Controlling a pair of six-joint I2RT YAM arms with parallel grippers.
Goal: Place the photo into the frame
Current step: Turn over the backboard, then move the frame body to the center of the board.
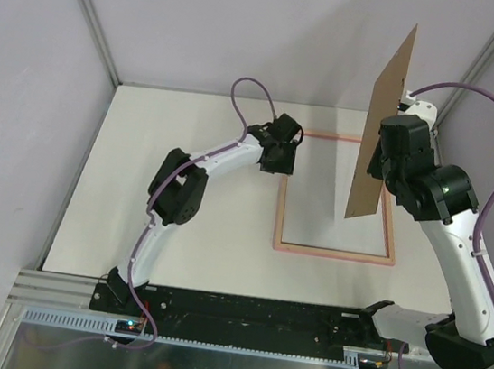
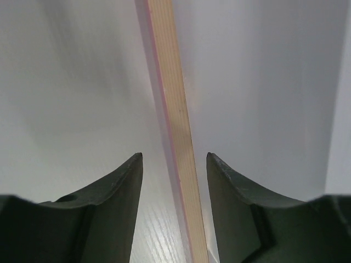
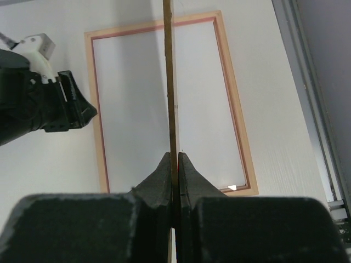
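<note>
Straddles the long left rail of the frame, flat near the table's far right corner, with left gripper half open, gripping nothing. Holds backing board upright above it in clamped right gripper. Cannot find the photo.

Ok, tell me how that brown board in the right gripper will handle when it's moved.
Probably stiff: the brown board stands upright with no visible sag, though the right gripper pinches it at only one spot. Likely light, since it looks very thin edge-on. It might pivot or slip in the pinch, because so little of it is clamped.
</note>
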